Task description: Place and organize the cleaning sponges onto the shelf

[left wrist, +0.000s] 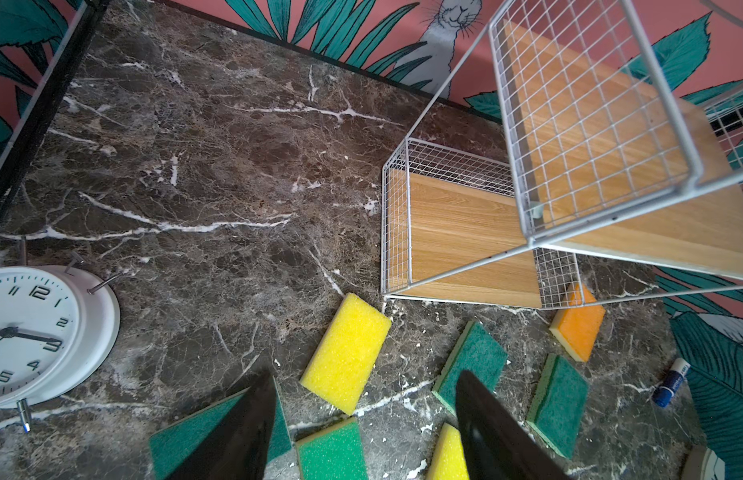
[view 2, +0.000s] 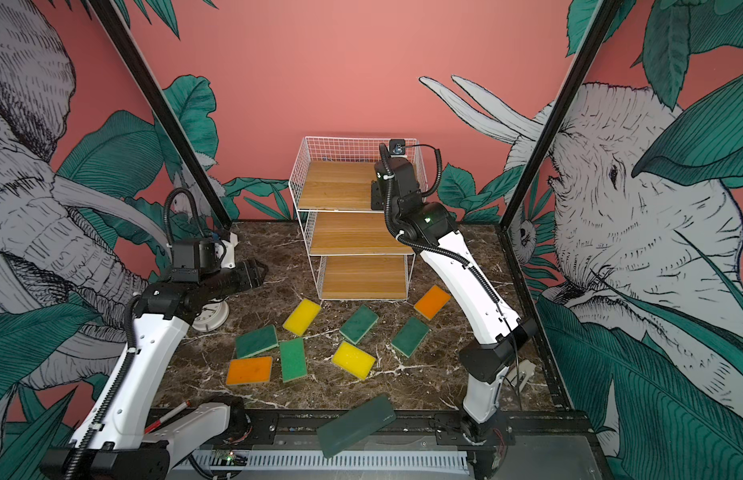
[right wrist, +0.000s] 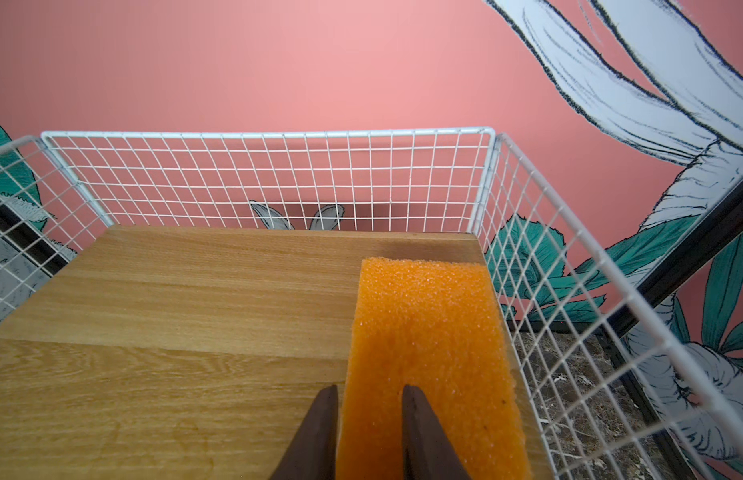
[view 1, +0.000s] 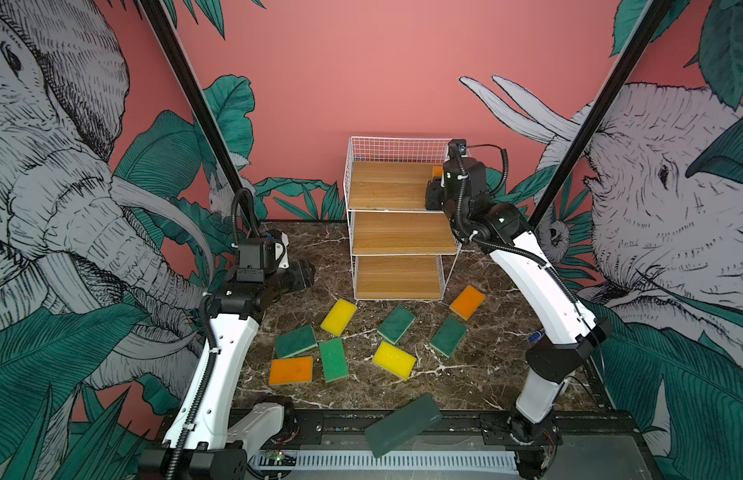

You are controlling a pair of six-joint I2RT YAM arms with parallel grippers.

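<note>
While the right gripper point(right wrist: 370, 387) sits over the shelf point(view 1: 392, 239) top board, upper middle in both top views, an orange sponge point(right wrist: 428, 332) lies flat along that board's right edge, beside the wire side. Jaws narrowly apart over its near end; clamped or not, can't tell. At centre left the left gripper point(left wrist: 366, 374) is spread wide, empty. Eight other sponges point(view 1: 394, 360) lie scattered on the marble table point(view 1: 361, 390), lower middle.

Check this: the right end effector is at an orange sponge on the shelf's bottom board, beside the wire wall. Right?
No, one detail is wrong. The right end effector is at the orange sponge on the shelf's top board, beside the wire wall, as a top view shows.
</note>
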